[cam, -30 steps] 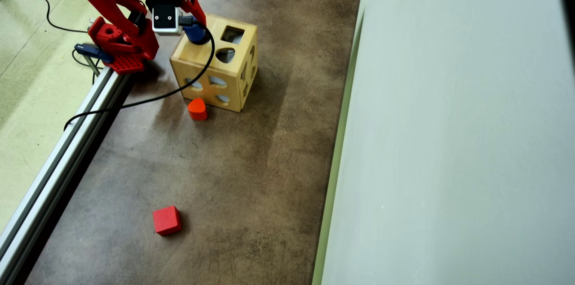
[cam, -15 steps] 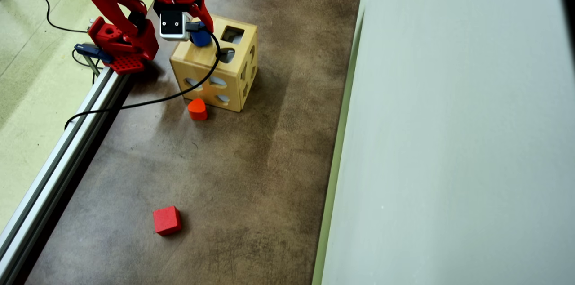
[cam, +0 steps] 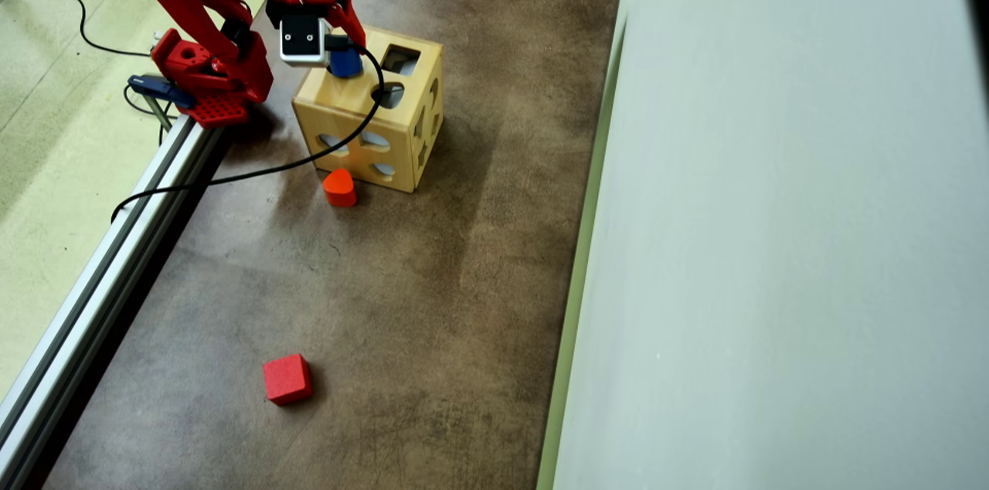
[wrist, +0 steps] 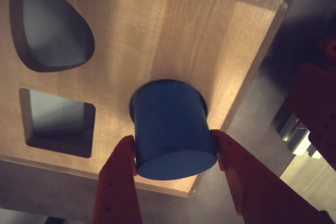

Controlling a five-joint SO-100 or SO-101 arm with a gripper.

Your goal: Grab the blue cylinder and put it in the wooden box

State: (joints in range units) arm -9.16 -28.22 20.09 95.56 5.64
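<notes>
blue cylinder (wrist: 170, 135) between gripper (wrist: 176, 153) fingers, partly in wooden box (wrist: 157, 40) hole

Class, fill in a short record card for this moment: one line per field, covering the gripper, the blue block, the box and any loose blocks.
gripper: fingers on both sides of the blue cylinder
blue cylinder: partly inside the round hole on top
wooden box: upright on the brown table
orange-red rounded block: on the table at the box's front
red cube: alone, far from the box

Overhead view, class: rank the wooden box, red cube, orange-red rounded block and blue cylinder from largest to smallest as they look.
1. wooden box
2. red cube
3. orange-red rounded block
4. blue cylinder, unsure: the tool hides part of it.
</notes>
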